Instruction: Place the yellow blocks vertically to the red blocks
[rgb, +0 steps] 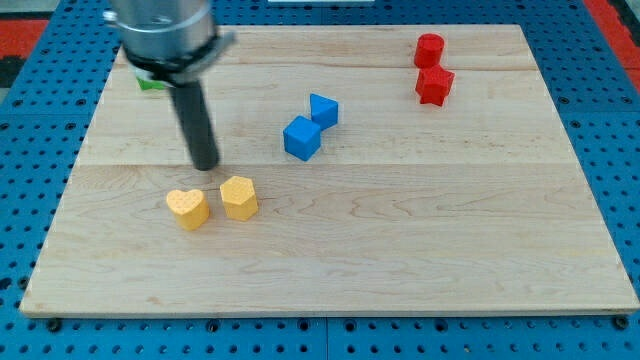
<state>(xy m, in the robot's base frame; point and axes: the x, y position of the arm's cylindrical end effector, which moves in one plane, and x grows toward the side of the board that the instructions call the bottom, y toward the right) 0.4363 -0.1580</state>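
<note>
Two yellow blocks lie at the view's lower left: a heart-shaped one (187, 208) and a hexagonal one (239, 197) just right of it. Two red blocks sit at the view's upper right: a round-topped one (429, 49) and a star-like one (434, 85) right below it, touching. My tip (205, 165) rests on the board just above the two yellow blocks, a short gap from both. The rod rises from it toward the view's upper left.
Two blue blocks sit near the board's middle: a cube (301, 138) and a wedge-like one (323, 109) touching its upper right. A green block (150, 82) peeks out behind the arm at the upper left. The wooden board (400, 250) lies on a blue pegboard.
</note>
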